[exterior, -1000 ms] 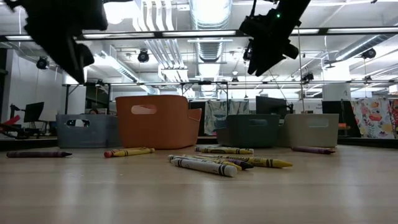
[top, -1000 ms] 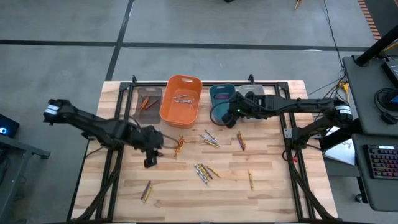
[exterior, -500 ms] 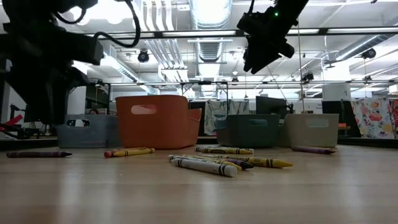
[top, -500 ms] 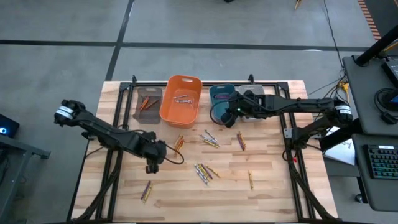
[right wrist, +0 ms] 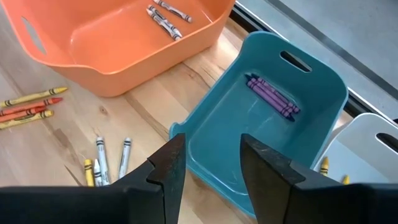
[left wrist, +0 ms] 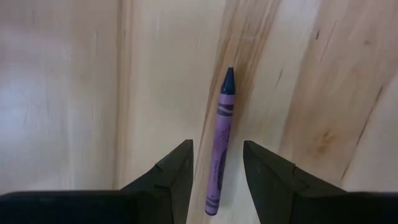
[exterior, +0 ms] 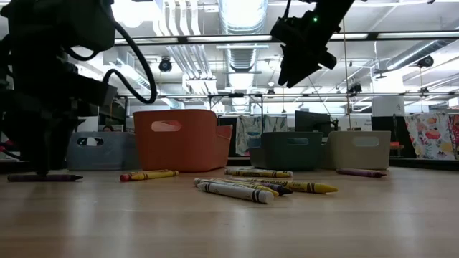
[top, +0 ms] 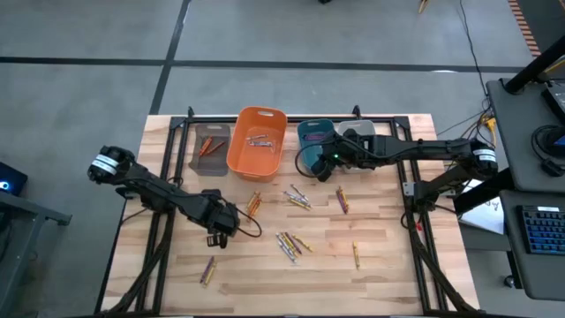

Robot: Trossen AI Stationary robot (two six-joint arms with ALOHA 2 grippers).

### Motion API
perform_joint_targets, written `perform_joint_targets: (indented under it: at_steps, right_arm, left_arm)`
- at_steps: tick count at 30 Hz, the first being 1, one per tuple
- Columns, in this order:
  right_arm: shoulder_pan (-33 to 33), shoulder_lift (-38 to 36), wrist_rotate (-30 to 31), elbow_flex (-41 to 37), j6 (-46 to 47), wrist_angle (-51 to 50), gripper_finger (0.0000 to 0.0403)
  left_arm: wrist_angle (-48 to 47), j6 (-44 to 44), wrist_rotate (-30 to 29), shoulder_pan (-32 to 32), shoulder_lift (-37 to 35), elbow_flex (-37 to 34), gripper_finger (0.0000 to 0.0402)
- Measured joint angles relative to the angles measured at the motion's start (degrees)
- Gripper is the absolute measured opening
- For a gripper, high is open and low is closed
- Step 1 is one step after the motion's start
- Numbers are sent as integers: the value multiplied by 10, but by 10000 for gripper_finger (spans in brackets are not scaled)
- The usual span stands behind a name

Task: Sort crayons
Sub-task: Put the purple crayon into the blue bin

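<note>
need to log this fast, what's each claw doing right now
Left claw: open, empty, straddling a purple crayon on the table.
Right claw: open, empty, above the teal bin.

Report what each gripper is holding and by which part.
Nothing is held. The left gripper is open, straddling a purple crayon lying on the table. The right gripper is open and empty over the teal bin.

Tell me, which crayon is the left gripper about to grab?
The lone purple crayon, lying flat between the open left gripper fingers, apart from the other crayons.
</note>
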Motion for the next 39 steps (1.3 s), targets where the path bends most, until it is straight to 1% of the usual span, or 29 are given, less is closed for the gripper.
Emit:
perform_joint_targets:
  at_steps: [3, 9, 14, 16, 18, 23, 24, 26, 32, 36, 39]
  right_arm:
    - [0, 1, 0, 0, 0, 0, 141]
    - [0, 1, 0, 0, 0, 1, 143]
    - [0, 1, 0, 0, 0, 1, 137]
    - [0, 1, 0, 0, 0, 2, 137]
    - [0, 1, 0, 0, 0, 3, 139]
    - [0, 1, 0, 0, -5, 5, 141]
    - [0, 1, 0, 0, -6, 5, 140]
    - [0, 1, 0, 0, -7, 5, 137]
    - [2, 1, 0, 0, -13, 6, 132]
    - [5, 1, 0, 0, -28, 19, 135]
    - [9, 1, -5, -5, -45, 52, 137]
  left_arm:
    - [7, 0, 0, 0, 1, -4, 123]
    - [52, -6, 4, 0, -1, -32, 123]
    - [57, -19, 4, 0, -2, -36, 117]
    - [58, -19, 5, 0, -2, -36, 105]
    - [60, -19, 7, 0, -2, -36, 84]
    - [61, -19, 11, 0, -5, -36, 14]
    - [61, -19, 10, 0, -7, -37, 9]
    - [60, -19, 8, 0, -14, -38, 10]
    - [57, -17, -8, 0, -59, -39, 3]
    - [61, -11, -49, 0, -112, -39, 2]
    - [75, 5, -88, 0, -157, -39, 1]
